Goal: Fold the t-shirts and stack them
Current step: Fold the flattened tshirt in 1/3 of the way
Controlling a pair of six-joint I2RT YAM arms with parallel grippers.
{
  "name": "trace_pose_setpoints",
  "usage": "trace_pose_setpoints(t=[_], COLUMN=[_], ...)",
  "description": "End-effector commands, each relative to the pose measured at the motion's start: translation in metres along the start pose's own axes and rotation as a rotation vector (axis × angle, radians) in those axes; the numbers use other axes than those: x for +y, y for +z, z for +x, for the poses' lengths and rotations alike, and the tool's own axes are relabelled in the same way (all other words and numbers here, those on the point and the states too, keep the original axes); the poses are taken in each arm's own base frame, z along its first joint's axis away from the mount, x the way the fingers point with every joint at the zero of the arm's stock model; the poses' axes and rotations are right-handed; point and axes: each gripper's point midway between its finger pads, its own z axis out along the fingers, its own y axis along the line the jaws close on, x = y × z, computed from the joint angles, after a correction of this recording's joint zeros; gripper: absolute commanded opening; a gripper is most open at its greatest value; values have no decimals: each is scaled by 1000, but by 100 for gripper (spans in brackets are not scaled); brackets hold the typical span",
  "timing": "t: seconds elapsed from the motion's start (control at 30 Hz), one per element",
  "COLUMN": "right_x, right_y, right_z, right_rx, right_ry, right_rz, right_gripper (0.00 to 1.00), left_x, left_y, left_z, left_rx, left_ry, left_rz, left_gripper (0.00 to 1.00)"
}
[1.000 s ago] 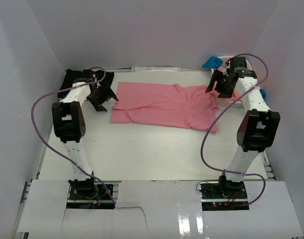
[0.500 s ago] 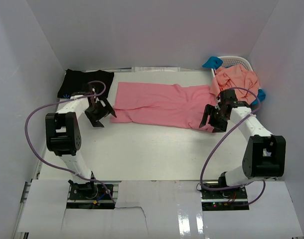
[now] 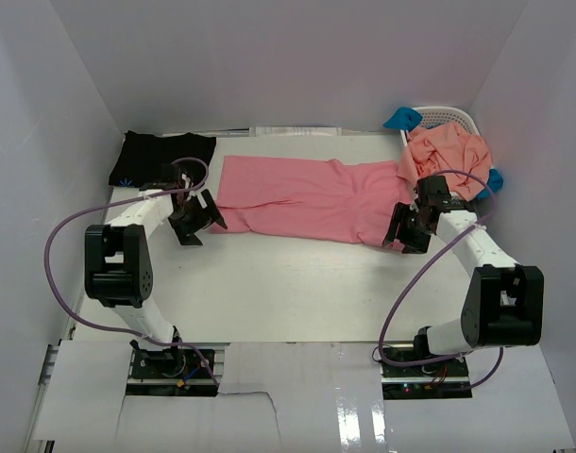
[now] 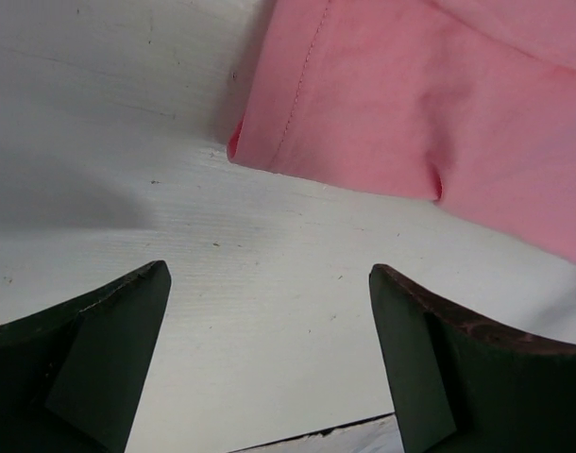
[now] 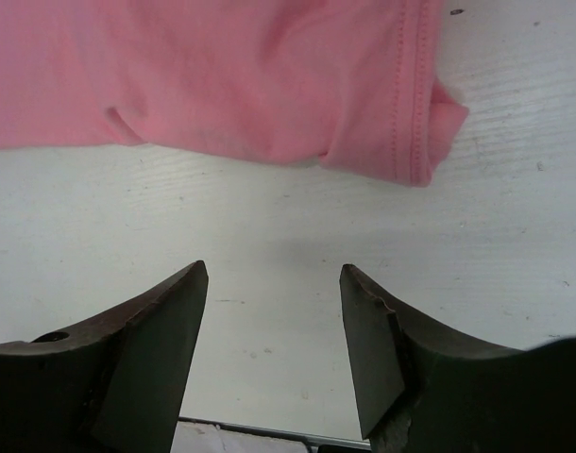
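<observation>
Top external: arms low, left pincer (image 3: 205,226) and right pincer (image 3: 398,236) spread beside rose-pink t-shirt (image 3: 307,198) corners.

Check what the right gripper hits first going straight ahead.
Either the near hem of the pink shirt, by its folded corner, or the bare table just in front of it. The right gripper, jaws open and empty, points steeply down at the strip of bare table before it. Depth is unclear, so which of the two comes first can't be told.
</observation>
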Motion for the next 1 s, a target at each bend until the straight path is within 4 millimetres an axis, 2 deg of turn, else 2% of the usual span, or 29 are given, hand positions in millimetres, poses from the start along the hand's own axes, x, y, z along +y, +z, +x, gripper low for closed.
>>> trace_pose_setpoints(t=[0.0, 0.3, 0.6, 0.8, 0.87, 0.97], right_x=[-11, -34, -51, -63, -64, -65], right_y=[2, 14, 26, 37, 41, 46], right_z=[-12, -23, -40, -48, -47, -48], right_rx=[-50, -49, -62, -58, -51, -50], right_ry=[12, 26, 42, 73, 78, 81], right_rz=[61, 180, 243, 259, 260, 264], right_gripper=[65, 65, 62, 49, 39, 37], left_x=[-6, -1, -6, 0, 2, 4], left_y=[-1, 20, 23, 33, 35, 34], left_z=[-2, -4, -14, -12, -12, -13], left_rx=[-20, -2, -12, 9, 11, 7], left_ry=[34, 17, 8, -2, -3, 0], left_rz=[20, -18, -18, -41, -49, -58], left_gripper=[97, 96, 96, 96, 95, 95])
